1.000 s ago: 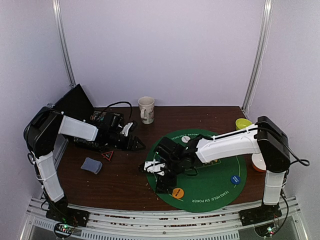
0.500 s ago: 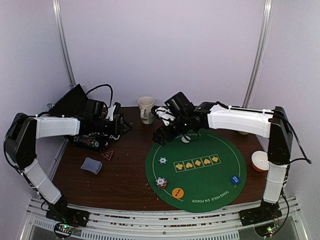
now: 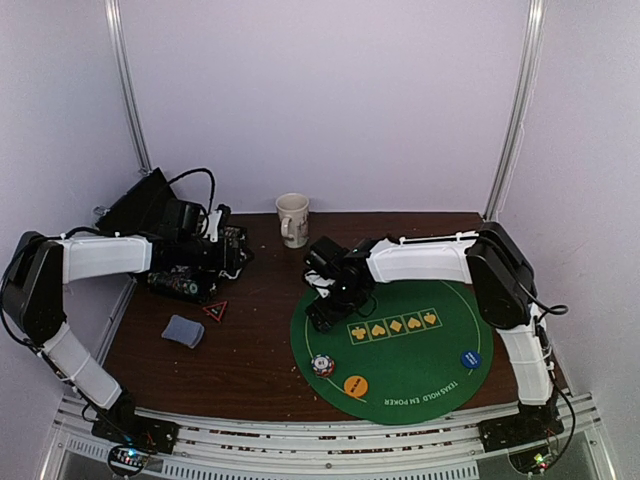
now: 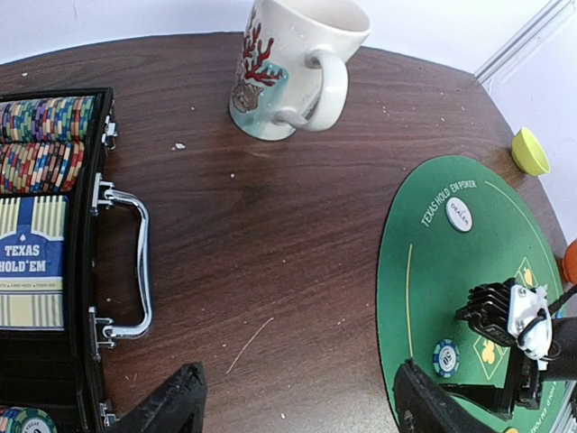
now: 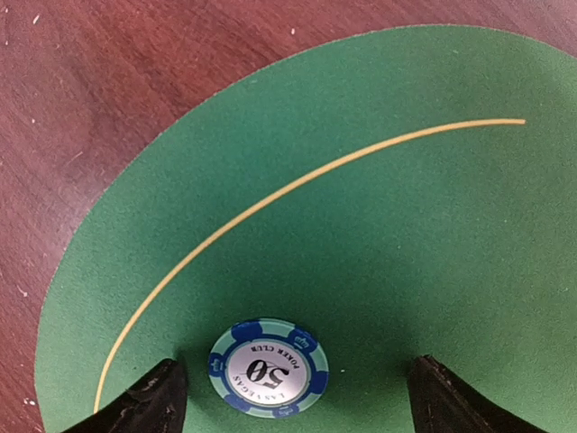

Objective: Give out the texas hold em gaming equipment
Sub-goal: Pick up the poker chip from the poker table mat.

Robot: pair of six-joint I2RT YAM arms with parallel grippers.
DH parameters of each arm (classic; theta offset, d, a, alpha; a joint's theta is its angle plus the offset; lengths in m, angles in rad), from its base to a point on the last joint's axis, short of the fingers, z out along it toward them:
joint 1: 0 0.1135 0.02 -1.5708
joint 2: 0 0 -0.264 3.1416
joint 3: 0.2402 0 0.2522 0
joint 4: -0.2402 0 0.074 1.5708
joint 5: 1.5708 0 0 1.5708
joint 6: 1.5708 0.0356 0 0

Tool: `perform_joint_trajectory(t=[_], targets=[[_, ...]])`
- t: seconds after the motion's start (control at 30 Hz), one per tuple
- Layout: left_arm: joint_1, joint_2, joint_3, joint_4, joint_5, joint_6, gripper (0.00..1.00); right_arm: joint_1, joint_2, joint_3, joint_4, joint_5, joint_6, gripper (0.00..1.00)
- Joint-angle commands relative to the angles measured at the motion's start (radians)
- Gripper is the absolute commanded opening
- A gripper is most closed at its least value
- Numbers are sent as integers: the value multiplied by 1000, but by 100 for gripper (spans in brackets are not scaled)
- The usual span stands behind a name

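The right claw [image 5: 293,408] has just come back down after swinging up toward the mug [image 4: 288,63] half a second ago. Its jaws stand wide, a shade narrower than a second back, and straddle a blue chip [image 5: 268,367] marked 50. The chip lies flat between the fingertips, and as far as I can see neither tip touches it. It sits right under the claw, close to the left edge of the green mat [image 5: 406,225]. Just nearer the arm bases from the claw is a small chip stack [image 3: 322,365], and beyond that the orange disc [image 3: 355,385]. The blue disc [image 3: 470,358] is well off to the claw's right, and the white dealer disc [image 4: 459,214] lies on the far side of the claw. So I'd say the chips are partly handed out, and this one is about to be picked up again or shifted. The deck of cards [image 3: 183,330] lies well to the claw's left, off the mat in the open chip case, so no dealing has begun. Farther left, the left claw [image 4: 302,410] hangs wide and empty over bare wood just past the handle of the open chip case [image 3: 150,205]. Its arm has lifted since a second ago.
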Motion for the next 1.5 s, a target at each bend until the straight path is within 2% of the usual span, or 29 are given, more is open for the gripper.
perform_joint_trajectory(t=[0.0,0.1,0.33,0.63,0.73,0.9,1.07,1.23,1.47], targets=[[-2,1,-10,18,-13,20,74,11,42,40,-53,1,6,82],[-2,2,-9,18,-11,21,74,18,58,46,-60,8,8,77],[-1,8,-8,21,-1,22,74,23,82,62,-75,-21,-2,52],[-2,8,-8,21,6,27,74,23,61,16,-110,-46,17,48],[-2,6,-9,21,8,26,74,25,42,2,-121,-58,25,43],[-2,-1,-10,22,6,29,74,33,27,5,-163,-22,25,37],[-1,2,-9,22,9,32,74,41,6,-2,-211,19,25,36],[-2,7,-9,20,6,36,74,42,-47,-83,-253,32,26,37],[-2,13,-5,18,8,39,74,44,-175,-267,-243,-42,55,37]])
